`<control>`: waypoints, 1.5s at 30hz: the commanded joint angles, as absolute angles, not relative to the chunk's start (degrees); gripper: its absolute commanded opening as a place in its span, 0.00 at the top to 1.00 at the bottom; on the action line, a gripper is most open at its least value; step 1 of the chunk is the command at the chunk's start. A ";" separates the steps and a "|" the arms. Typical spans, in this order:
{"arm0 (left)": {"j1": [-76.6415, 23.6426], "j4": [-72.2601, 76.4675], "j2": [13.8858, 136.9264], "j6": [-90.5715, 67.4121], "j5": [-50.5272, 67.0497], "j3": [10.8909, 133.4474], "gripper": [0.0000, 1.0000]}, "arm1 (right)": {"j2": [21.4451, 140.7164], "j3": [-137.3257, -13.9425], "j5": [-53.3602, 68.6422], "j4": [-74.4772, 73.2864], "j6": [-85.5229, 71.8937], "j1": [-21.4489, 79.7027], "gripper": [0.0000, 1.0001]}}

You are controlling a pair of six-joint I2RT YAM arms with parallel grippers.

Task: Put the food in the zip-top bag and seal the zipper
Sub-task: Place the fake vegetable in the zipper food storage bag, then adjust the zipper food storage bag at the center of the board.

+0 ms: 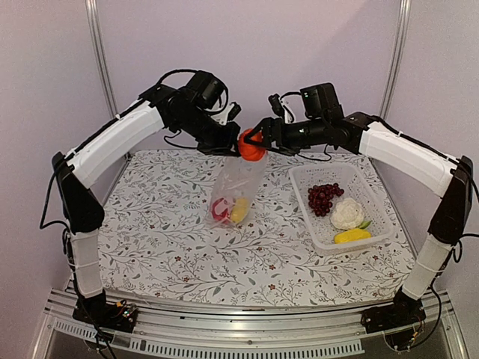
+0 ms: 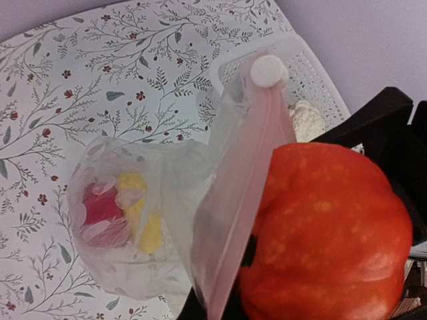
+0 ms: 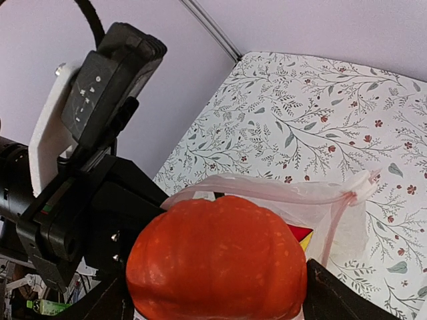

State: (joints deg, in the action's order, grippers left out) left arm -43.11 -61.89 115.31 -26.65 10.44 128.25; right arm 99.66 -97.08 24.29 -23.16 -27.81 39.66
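Observation:
My left gripper (image 1: 228, 142) is shut on the mouth edge of the clear zip-top bag (image 1: 236, 187) and holds it hanging above the table. The bag holds a red pepper (image 1: 219, 212) and a yellow piece (image 1: 239, 210), also seen in the left wrist view (image 2: 101, 212). The pink zipper strip (image 2: 240, 193) ends in a white slider (image 2: 268, 70). My right gripper (image 1: 253, 142) is wide open around the orange round fruit (image 1: 252, 147) right at the bag's mouth; it fills the right wrist view (image 3: 217, 263). Grapes (image 1: 324, 197), cauliflower (image 1: 347, 213) and a yellow piece (image 1: 351, 235) lie in the basket.
The white mesh basket (image 1: 299, 179) stands on the right of the floral cloth (image 1: 165, 247), just right of the hanging bag. The left arm's wrist (image 3: 87, 173) is close beside the fruit. Metal poles rise at the back corners.

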 commanded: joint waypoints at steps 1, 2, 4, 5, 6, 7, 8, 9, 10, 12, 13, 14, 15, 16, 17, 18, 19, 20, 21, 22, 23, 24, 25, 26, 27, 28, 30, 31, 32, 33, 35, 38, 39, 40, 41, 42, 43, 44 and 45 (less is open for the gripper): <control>-42.52 -59.92 113.55 -27.31 13.04 125.72 1.00 | 98.75 -98.41 20.16 -24.19 -27.19 40.08 0.13; -42.16 -59.69 113.44 -27.53 13.37 125.54 1.00 | 98.45 -98.35 20.15 -24.60 -26.90 40.07 0.12; -41.83 -59.22 113.26 -27.84 13.60 125.53 1.00 | 98.07 -98.52 20.24 -25.62 -26.56 40.05 0.10; -41.71 -59.04 113.24 -27.95 13.69 125.47 1.00 | 97.81 -98.52 20.11 -26.04 -26.47 40.02 0.08; -41.70 -58.86 113.10 -28.01 13.65 125.43 1.00 | 97.43 -98.53 19.83 -26.56 -26.50 40.03 0.07; -41.63 -58.75 112.97 -28.01 13.63 125.30 1.00 | 97.20 -98.46 19.44 -26.89 -26.58 40.01 0.07; -41.51 -58.72 112.84 -27.90 13.62 125.06 1.00 | 96.92 -98.44 19.24 -27.20 -26.69 40.07 0.07; -41.42 -58.69 112.76 -27.87 13.54 124.87 1.00 | 96.74 -98.62 18.43 -27.77 -26.84 40.08 0.07; -41.33 -58.71 112.70 -27.73 13.28 124.63 1.00 | 96.45 -99.23 16.95 -29.08 -27.22 40.03 0.08; -41.32 -58.71 112.32 -27.58 12.85 124.18 1.00 | 96.04 -100.73 12.67 -32.82 -28.03 40.04 0.08; -41.31 -58.83 112.18 -27.57 12.57 123.85 1.00 | 95.83 -101.73 10.11 -35.68 -28.72 40.02 0.09; -41.35 -58.88 112.09 -27.52 12.33 123.53 1.00 | 95.81 -102.65 8.02 -38.12 -29.06 40.00 0.11; -41.31 -58.89 111.91 -27.43 12.15 123.15 1.00 | 95.87 -103.36 7.21 -40.91 -29.31 40.07 0.12; -41.34 -58.93 111.82 -27.40 12.15 122.89 1.00 | 96.02 -103.63 7.10 -42.51 -29.28 40.10 0.12; -41.36 -59.08 111.88 -27.41 12.13 122.99 1.00 | 96.46 -103.70 7.61 -43.56 -29.06 40.13 0.14; -41.36 -59.22 111.91 -27.27 12.12 123.23 1.00 | 96.93 -103.71 8.08 -44.49 -28.67 40.23 0.15; -41.31 -59.36 111.84 -27.27 12.13 123.42 1.00 | 97.65 -103.71 8.38 -45.24 -28.46 40.28 0.16; -41.31 -59.41 111.85 -27.33 12.05 123.56 1.00 | 98.77 -103.90 8.80 -45.62 -28.23 40.33 0.17; -41.35 -59.56 111.78 -27.35 11.92 123.78 0.99 | 99.51 -104.12 9.32 -45.64 -28.02 40.34 0.18; -41.31 -59.86 111.74 -27.26 11.93 123.90 0.99 | 100.55 -104.43 9.99 -45.54 -27.75 40.34 0.20; -41.31 -60.18 111.80 -27.27 11.97 123.98 0.98 | 101.27 -104.92 10.45 -45.46 -27.70 40.30 0.21; -41.35 -60.53 111.80 -27.16 11.97 124.13 0.98 | 102.65 -105.47 10.72 -45.26 -27.80 40.34 0.23; -41.31 -60.74 111.91 -26.98 11.91 124.13 0.97 | 103.51 -105.92 10.94 -44.81 -27.99 40.42 0.25; -41.31 -61.07 111.94 -26.81 11.81 124.12 0.96 | 104.12 -106.36 11.09 -44.41 -28.02 40.43 0.28; -41.31 -61.51 111.94 -26.72 11.48 124.29 0.96 | 105.22 -107.02 11.10 -44.33 -28.16 40.43 0.31; -41.31 -62.06 112.08 -26.59 11.16 124.40 0.94 | 105.85 -107.74 11.15 -44.30 -28.24 40.43 0.36; -41.38 -63.19 112.06 -26.46 10.06 124.87 0.90 | 107.37 -108.85 11.40 -44.47 -28.30 40.42 0.45; -41.44 -63.75 111.98 -26.32 9.50 124.93 0.88 | 107.77 -109.11 11.75 -44.41 -28.26 40.43 0.53; -41.48 -64.36 111.86 -26.26 8.84 124.86 0.86 | 108.18 -109.38 11.97 -44.63 -28.22 40.43 0.65; -41.58 -65.13 111.84 -26.21 8.16 124.89 0.84 | 108.45 -109.61 12.12 -44.84 -28.35 40.43 0.75; -41.70 -67.16 111.95 -26.15 6.74 125.57 0.84 | 108.87 -110.25 12.67 -45.78 -28.67 40.43 0.90; -42.15 -70.52 112.06 -25.93 4.67 126.85 0.85 | 108.70 -111.08 12.67 -47.23 -29.66 40.43 1.00; -42.25 -71.44 111.98 -25.79 4.05 127.25 0.86 | 108.43 -111.05 12.51 -47.57 -29.98 40.43 1.00; -42.39 -72.29 112.04 -25.83 3.41 127.64 0.87 | 108.19 -111.21 11.82 -48.07 -30.33 40.43 1.00; -42.61 -73.19 112.10 -25.96 2.71 128.07 0.89 | 107.72 -111.49 11.08 -48.75 -30.59 40.43 1.00; -42.68 -74.25 112.38 -25.96 1.59 128.87 0.92 | 107.53 -111.84 10.48 -49.59 -30.74 40.43 1.00; -42.91 -75.33 112.80 -25.93 0.51 129.95 0.94 | 107.43 -112.22 10.08 -50.43 -30.76 40.43 1.00; -43.19 -76.49 113.53 -25.62 -1.15 131.95 0.97 | 107.36 -112.56 9.75 -51.45 -30.67 40.39 1.00; -43.43 -77.27 113.96 -25.19 -2.54 133.33 0.99 | 107.33 -112.80 9.54 -52.11 -30.47 40.42 1.00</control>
